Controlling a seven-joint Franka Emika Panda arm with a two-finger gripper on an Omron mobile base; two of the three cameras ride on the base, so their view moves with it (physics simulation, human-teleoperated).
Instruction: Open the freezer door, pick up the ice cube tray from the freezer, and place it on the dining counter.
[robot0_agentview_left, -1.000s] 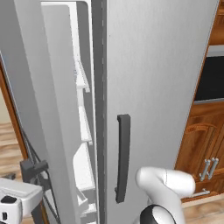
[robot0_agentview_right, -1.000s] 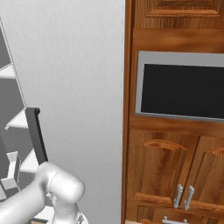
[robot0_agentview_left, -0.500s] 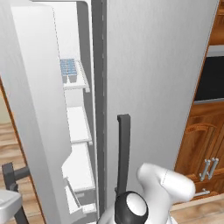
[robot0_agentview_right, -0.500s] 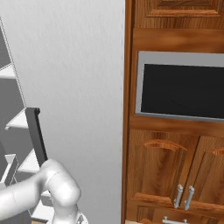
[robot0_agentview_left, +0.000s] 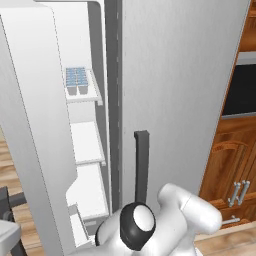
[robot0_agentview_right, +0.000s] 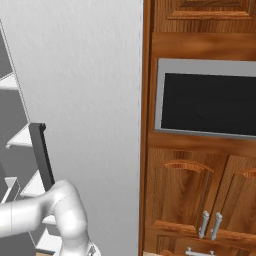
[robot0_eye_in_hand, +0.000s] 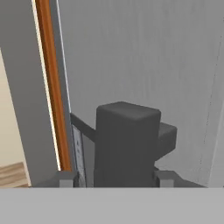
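So compared to a second ago the freezer door (robot0_agentview_left: 30, 130) has swung a good bit wider in the left base view, opening up the gap on the left side of the frame, and now you can see right into the freezer (robot0_agentview_left: 85, 150), where before it was just a thin sliver of shelves. The arm has also come up into the bottom middle of that view. The ice cube tray (robot0_agentview_left: 76, 80) is sitting on the top white shelf, upper left of the frame, pale blue cells facing up, just beside the freezer's inner edge, and nothing is touching it. Below it there are two more white shelves and what looks like a drawer down low. The plain silver door (robot0_agentview_left: 185, 90) next to it is shut, with its dark handle (robot0_agentview_left: 141, 165) in the lower middle of the frame. In the hand view, the gripper (robot0_eye_in_hand: 113, 178) has its two little grey fingertips (robot0_eye_in_hand: 65, 178) at the bottom edge, one on each side of a chunky dark handle (robot0_eye_in_hand: 127, 140), so the jaws are set fairly wide around it. I honestly can't tell if they're actually pressing on it or just straddling it. In the right base view there's a wall oven (robot0_agentview_right: 207, 102) set in wooden cabinets (robot0_agentview_right: 200, 190) on the right half of the frame.
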